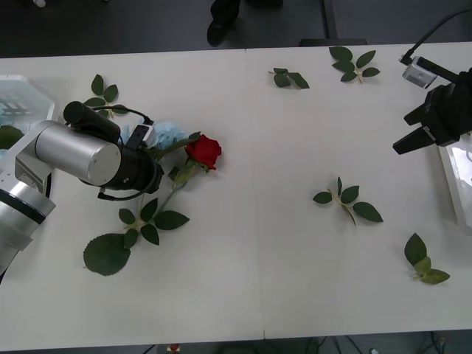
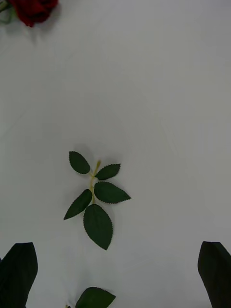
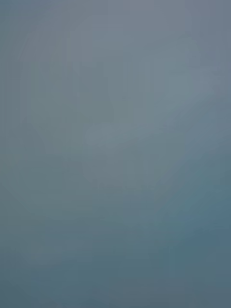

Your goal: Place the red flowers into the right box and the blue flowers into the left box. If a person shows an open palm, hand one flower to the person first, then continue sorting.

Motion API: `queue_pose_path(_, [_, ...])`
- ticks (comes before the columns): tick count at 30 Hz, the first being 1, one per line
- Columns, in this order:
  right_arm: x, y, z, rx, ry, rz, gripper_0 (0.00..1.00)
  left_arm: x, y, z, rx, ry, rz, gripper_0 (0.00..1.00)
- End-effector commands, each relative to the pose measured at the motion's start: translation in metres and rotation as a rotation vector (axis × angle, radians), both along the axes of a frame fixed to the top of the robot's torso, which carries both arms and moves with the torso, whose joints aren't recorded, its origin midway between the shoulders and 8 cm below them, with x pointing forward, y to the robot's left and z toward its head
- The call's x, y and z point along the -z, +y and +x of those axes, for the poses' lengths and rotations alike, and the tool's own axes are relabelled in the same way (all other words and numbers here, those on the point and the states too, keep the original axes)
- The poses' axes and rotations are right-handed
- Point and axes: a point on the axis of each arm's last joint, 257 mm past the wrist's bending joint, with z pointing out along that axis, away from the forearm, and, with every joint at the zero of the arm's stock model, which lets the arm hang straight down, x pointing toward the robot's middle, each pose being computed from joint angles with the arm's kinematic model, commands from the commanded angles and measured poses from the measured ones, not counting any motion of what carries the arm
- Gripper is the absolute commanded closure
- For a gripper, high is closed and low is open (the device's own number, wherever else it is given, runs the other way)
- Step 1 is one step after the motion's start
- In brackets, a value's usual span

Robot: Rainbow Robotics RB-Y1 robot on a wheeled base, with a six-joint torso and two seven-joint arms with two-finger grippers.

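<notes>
A red flower (image 1: pixel 204 151) lies on the white table left of centre, its stem running down-left; its bloom (image 2: pixel 31 9) also shows in the right wrist view. A blue flower (image 1: pixel 168 133) lies just beside it, partly under my left arm. My left gripper (image 1: pixel 155 158) is low over that blue flower, and the left wrist view is a close blue-grey blur. My right gripper (image 1: pixel 402 134) hangs open and empty at the far right, beside the right box (image 1: pixel 461 177). The left box (image 1: pixel 26 96) sits at the far left corner. The person's open palm is out of view.
Loose leaf sprigs lie around: one (image 1: pixel 346 199) right of centre, under the right wrist camera (image 2: pixel 96 197), two (image 1: pixel 352 63) near the far edge, one (image 1: pixel 424 265) at front right, and several leaves (image 1: pixel 107 254) by the left arm. The table's front edge is close.
</notes>
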Motion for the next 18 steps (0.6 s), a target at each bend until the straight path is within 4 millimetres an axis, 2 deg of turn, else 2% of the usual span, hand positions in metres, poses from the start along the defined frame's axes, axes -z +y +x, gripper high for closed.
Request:
queue_pose_path(1, [-0.012,0.042,-0.010,-0.200,-0.109,-0.008,0.03,-0.027,-0.004,0.006,0.063,-0.013,0.049,1.00])
queue_pose_path(5, [-0.008,0.062,-0.015,-0.349,-0.224,-0.025,0.03,-0.061,0.023,-0.006,0.070,0.003,0.102,1.00])
queue_pose_path(9, [-0.005,0.072,-0.014,-0.401,-0.301,-0.022,0.03,-0.114,0.064,-0.020,0.041,0.022,0.097,1.00])
queue_pose_path(11, [-0.004,0.076,-0.014,-0.392,-0.307,-0.003,0.03,-0.146,0.093,-0.030,0.008,0.033,0.102,1.00])
queue_pose_path(13, [-0.005,0.080,-0.014,-0.388,-0.305,0.017,0.03,-0.168,0.117,-0.037,-0.018,0.033,0.127,1.00])
queue_pose_path(16, [-0.007,0.089,-0.015,-0.382,-0.297,0.066,0.03,-0.205,0.166,-0.049,-0.091,0.023,0.190,1.00])
queue_pose_path(18, [-0.007,0.089,-0.014,-0.376,-0.294,0.073,0.03,-0.223,0.193,-0.054,-0.125,0.017,0.235,1.00])
